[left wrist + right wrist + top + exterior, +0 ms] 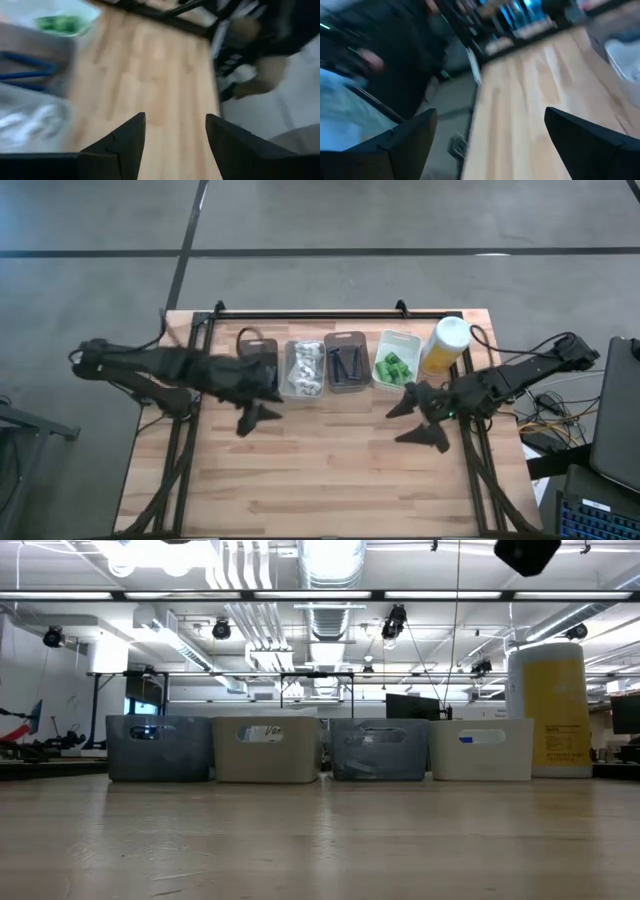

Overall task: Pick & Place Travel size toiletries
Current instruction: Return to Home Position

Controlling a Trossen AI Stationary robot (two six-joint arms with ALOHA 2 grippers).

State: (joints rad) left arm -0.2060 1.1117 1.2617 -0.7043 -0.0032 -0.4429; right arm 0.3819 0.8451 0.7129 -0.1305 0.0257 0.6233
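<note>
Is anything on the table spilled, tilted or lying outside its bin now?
Nothing stands out. The four bins form a straight row; white packs, blue razors and green bottles each keep to one bin. The yellow bottle stands upright beside them. The left gripper and right gripper are open, empty.

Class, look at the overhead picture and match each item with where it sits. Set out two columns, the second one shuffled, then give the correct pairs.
Column 1
1. white sachets
2. dark blue razors
3. green bottles
4. yellow bottle

Column 2
A. in the white bin at the right end of the row
B. standing on the table, just right of the row of bins
C. in the second bin from the left
D. in the third bin from the left

Pairs: 1-C; 2-D; 3-A; 4-B
</note>
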